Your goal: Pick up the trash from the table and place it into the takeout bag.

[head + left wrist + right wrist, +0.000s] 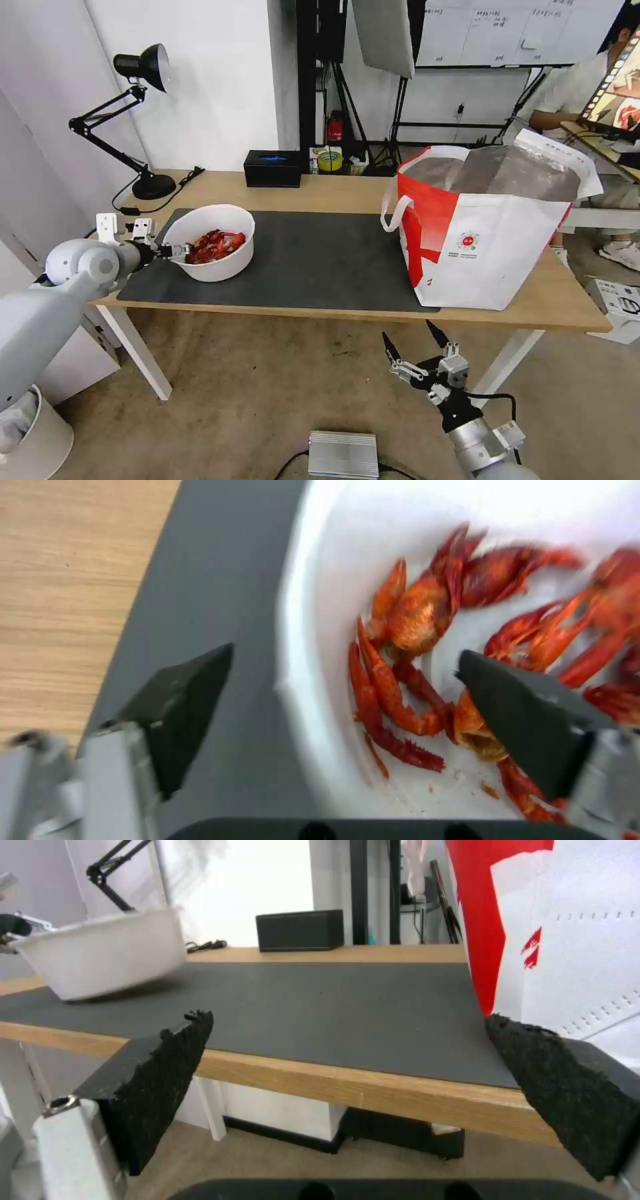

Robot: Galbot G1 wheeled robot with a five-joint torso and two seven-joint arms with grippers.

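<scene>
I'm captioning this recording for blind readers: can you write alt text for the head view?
The left tool reaches the near rim of a white bowl of red crayfish shells on the dark mat of a light-wood table. A white-and-red takeout bag stands open at the table's right end, and the right tool hangs open below the table's front edge.

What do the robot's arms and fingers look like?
Both arms are smooth, rounded, light grey tubes. Each ends in a silver metal gripper with two black, pointed, wedge-shaped fingers: the left gripper and the right gripper. The right fingers have rough, crumbly black pads. A black cable runs along the right wrist.
</scene>
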